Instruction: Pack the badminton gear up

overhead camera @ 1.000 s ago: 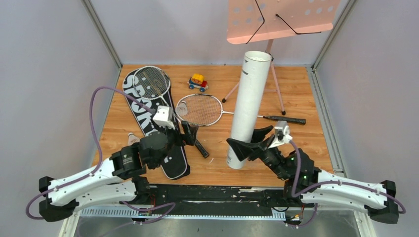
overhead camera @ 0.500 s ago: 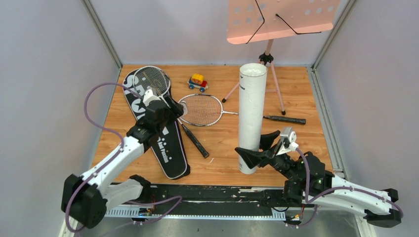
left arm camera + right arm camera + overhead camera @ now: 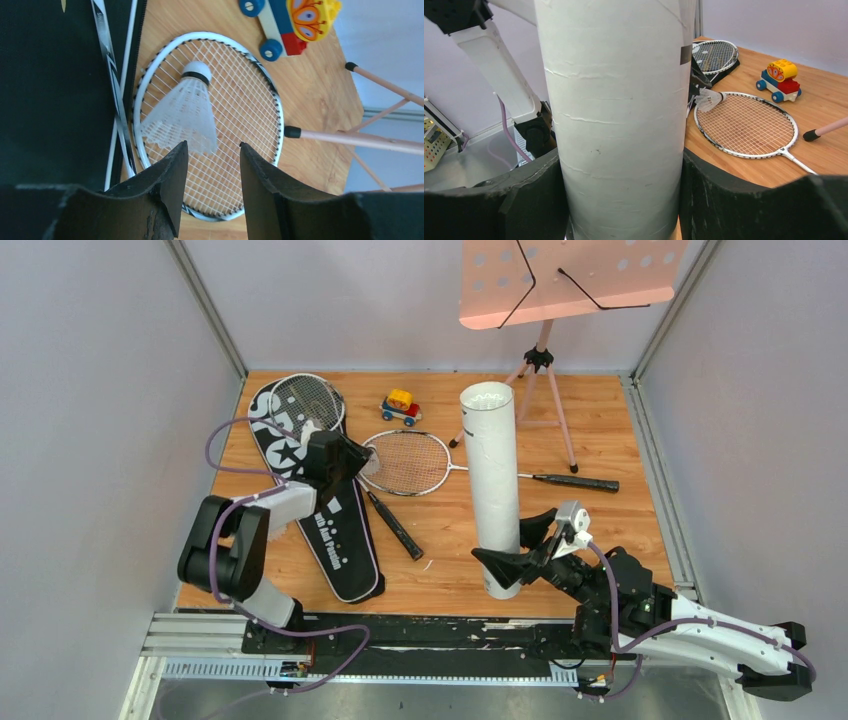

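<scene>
Between the fingers of the right tool (image 3: 517,548): white tube (image 3: 495,480), upright, base above the wooden surface (image 3: 600,530). Tool clenched around the tube low down, one finger on each side, both pressed to the wall. Open mouth of the tube at the top, well above the tool. The middle of the right wrist view is filled by the tube wall.

Just ahead of the left tool (image 3: 212,146): one shuttlecock (image 3: 182,112) lying on its side on the strings of a racket (image 3: 240,100). Cork end points away from the tool, feather skirt faces it. Left tool closing, fingers parted, tips level with the skirt's rim. Cannot tell whether the tips touch the feathers.

That racket lies flat on the surface. Its head is under and ahead of the left tool, and its shaft runs off toward the right tool's side, passing behind the tube.

To the outer side of the left tool: long black bag (image 3: 335,540), flat on the surface, white lettering on top. A second racket (image 3: 305,405) has its head on the far end of the bag, beyond the tool.

Past the left tool, farther out: small toy car (image 3: 401,406) on the surface, apart from the racket head.

Beyond the tube, at the back: pink music stand (image 3: 565,280), its legs on the surface.
</scene>
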Motion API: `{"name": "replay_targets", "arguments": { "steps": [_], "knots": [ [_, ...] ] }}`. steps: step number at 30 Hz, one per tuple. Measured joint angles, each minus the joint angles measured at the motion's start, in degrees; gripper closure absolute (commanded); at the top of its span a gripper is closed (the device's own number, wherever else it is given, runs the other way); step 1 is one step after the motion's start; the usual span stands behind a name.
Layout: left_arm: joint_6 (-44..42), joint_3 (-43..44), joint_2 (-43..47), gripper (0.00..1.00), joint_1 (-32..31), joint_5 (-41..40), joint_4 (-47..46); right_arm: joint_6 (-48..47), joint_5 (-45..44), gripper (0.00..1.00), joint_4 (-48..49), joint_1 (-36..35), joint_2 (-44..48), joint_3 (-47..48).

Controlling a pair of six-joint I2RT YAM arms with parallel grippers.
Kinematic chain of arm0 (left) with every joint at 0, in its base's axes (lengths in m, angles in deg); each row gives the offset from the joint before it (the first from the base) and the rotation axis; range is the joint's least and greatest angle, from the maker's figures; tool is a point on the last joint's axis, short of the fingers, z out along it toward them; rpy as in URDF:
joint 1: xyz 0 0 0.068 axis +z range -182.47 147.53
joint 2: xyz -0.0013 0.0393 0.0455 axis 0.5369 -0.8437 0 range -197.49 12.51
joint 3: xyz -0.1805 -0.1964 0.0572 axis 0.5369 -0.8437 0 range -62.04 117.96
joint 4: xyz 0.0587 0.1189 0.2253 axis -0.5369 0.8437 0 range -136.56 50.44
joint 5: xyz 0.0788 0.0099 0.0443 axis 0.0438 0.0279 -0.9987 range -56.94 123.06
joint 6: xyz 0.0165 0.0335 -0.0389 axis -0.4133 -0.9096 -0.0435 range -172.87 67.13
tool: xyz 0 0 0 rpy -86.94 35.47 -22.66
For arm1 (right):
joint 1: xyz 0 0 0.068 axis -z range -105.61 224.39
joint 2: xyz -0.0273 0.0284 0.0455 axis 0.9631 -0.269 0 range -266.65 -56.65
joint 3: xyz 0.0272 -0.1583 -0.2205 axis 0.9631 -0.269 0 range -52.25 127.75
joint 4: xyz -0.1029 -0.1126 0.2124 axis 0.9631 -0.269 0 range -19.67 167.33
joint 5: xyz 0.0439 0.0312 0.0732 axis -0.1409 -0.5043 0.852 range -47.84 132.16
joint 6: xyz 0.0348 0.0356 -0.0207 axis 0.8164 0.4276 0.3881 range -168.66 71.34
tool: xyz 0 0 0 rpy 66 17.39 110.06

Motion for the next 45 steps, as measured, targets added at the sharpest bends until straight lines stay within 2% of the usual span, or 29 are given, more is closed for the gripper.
{"name": "replay_targets", "arguments": {
  "steps": [4,9,13,19,23,24,28,33,45],
  "knots": [
    [2.1,0.0,-6.5,0.48,1.7,2.8,-5.2,0.3,0.4,0.76,-0.7,0.0,0.0,0.0],
    [2.9,0.0,-10.4,0.53,2.2,3.6,-9.0,0.7,0.6,0.77,-1.5,0.0,0.0,0.0],
    [3.0,0.0,-11.3,0.63,2.2,3.6,-11.7,0.9,0.7,0.77,-1.7,0.0,0.0,0.0],
    [2.7,-0.3,-11.7,0.90,2.6,4.1,-14.5,0.9,0.7,0.76,-1.7,0.0,0.0,0.0],
    [1.4,-0.3,-11.7,1.00,2.7,5.2,-14.6,0.8,0.7,0.76,-1.7,0.0,0.0,-0.3],
    [1.0,-0.3,-11.5,1.00,2.7,5.5,-14.1,0.6,0.6,0.76,-1.8,0.0,0.0,-0.5],
    [-2.5,-0.3,-7.9,1.00,2.7,6.5,-9.4,-1.7,0.6,0.75,-1.8,0.0,0.0,-1.0],
    [-9.9,0.5,2.5,1.00,2.7,8.0,0.0,-6.9,0.7,0.75,-1.9,0.0,-0.1,-1.8],
    [-28.5,16.3,26.4,1.00,2.8,14.8,35.0,-20.1,1.0,0.73,-1.8,0.0,-5.4,-2.4]
  ]
}}
